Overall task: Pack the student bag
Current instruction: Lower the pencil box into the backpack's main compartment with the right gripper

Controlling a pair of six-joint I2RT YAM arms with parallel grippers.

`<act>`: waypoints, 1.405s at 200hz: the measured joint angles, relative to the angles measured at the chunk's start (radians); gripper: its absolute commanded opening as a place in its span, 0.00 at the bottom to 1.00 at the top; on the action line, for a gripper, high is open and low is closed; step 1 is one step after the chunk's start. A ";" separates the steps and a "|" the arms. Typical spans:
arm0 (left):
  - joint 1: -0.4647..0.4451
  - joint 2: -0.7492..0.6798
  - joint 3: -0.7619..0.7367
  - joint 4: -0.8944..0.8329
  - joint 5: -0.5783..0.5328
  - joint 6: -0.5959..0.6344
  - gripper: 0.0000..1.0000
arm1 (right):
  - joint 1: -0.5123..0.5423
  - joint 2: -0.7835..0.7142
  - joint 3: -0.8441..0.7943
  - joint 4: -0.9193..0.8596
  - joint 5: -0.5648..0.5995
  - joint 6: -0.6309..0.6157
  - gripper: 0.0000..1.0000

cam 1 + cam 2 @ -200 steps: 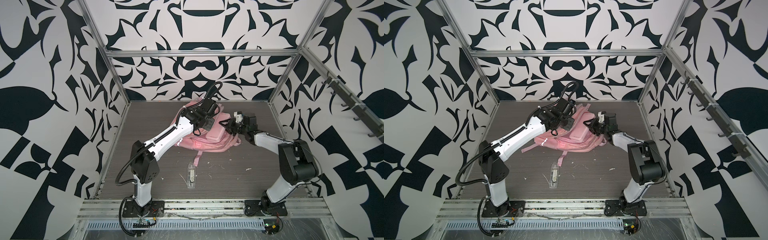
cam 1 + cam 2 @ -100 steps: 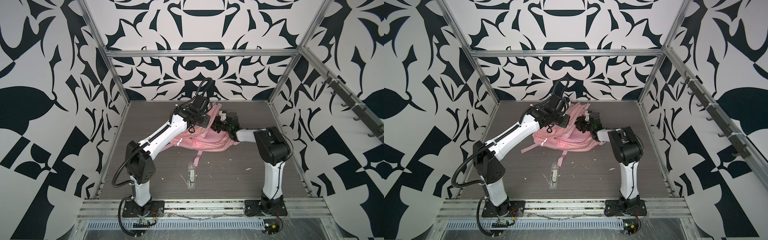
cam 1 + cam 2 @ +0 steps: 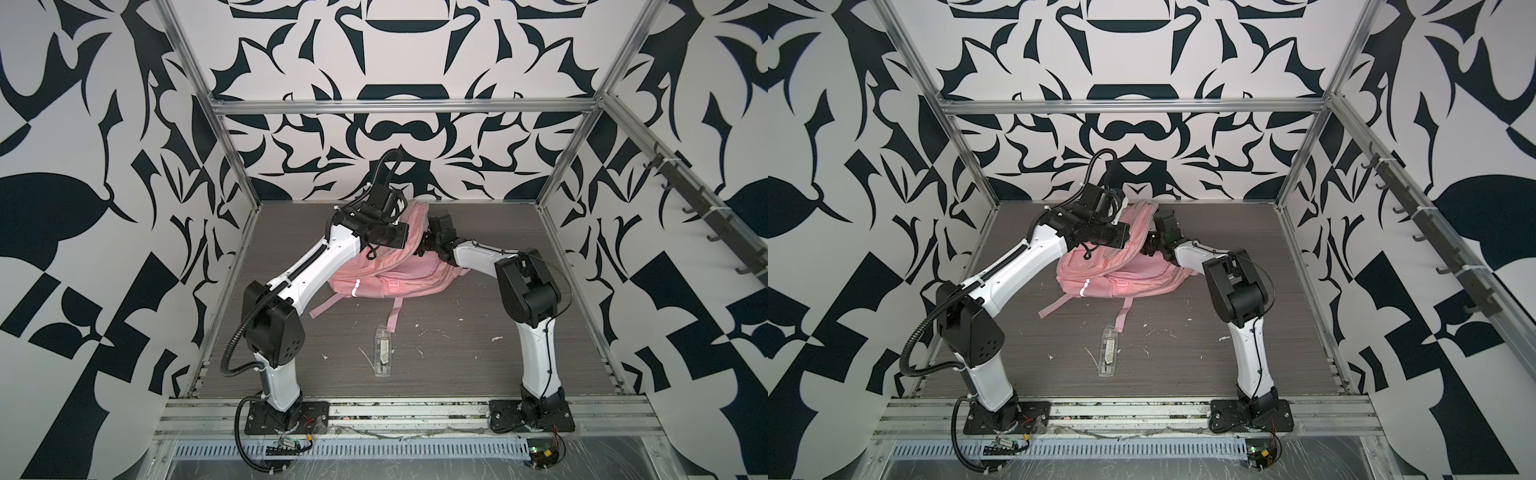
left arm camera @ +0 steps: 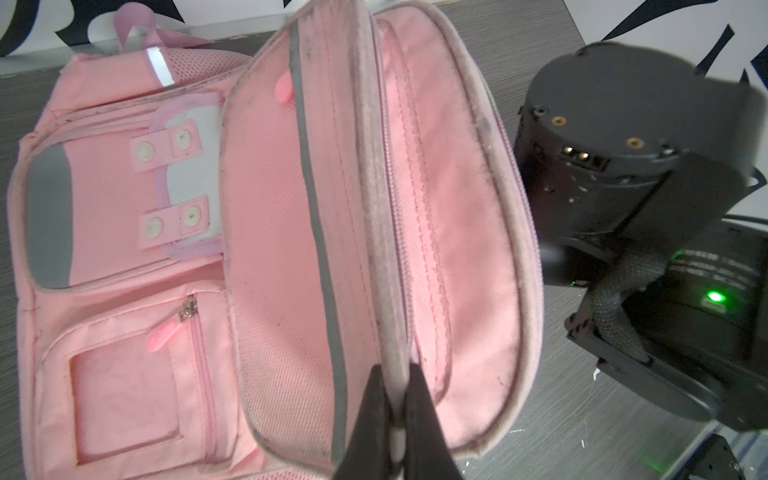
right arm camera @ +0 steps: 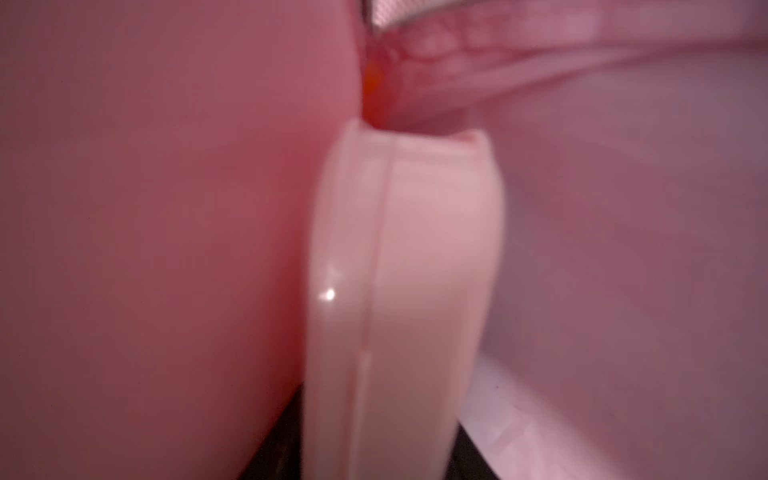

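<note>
The student bag, a soft pink backpack, lies at the back of the table in both top views. My left gripper is shut on the zip rim of its main opening and holds that flap up and apart. Above the bag my left gripper is at the raised flap. My right arm reaches into the opening from the right, and its fingertips are hidden there. In the right wrist view a pale pink pencil case stands between my right gripper's dark fingers, surrounded by the bag's pink lining. The blur hides whether they press it.
A flat clear plastic case lies in front of the bag, near a loose pink strap. White scraps dot the grey table. The back wall stands close behind the bag. My right arm's black wrist sits beside the flap.
My right gripper carried the pink pencil case from outside the bag's right side into the opening. My left gripper pulled the raised flap slightly toward the back left.
</note>
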 measured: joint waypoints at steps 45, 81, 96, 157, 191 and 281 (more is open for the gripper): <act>0.011 0.000 -0.001 0.002 0.016 -0.013 0.00 | -0.002 -0.002 0.076 -0.182 0.014 -0.125 0.57; 0.014 -0.001 -0.017 0.015 0.034 -0.020 0.00 | 0.000 -0.002 0.081 -0.246 0.021 -0.170 0.48; 0.015 -0.001 -0.017 0.016 0.037 -0.021 0.00 | 0.001 -0.002 0.081 -0.258 0.023 -0.175 0.46; 0.016 -0.002 -0.033 0.030 0.048 -0.024 0.00 | 0.006 0.007 0.094 -0.274 0.051 -0.180 0.44; 0.018 -0.002 -0.035 0.031 0.056 -0.031 0.00 | 0.029 0.028 0.103 -0.270 0.092 -0.184 0.47; 0.018 -0.004 -0.055 0.044 0.063 -0.031 0.00 | 0.048 0.030 -0.020 -0.034 0.129 -0.159 0.50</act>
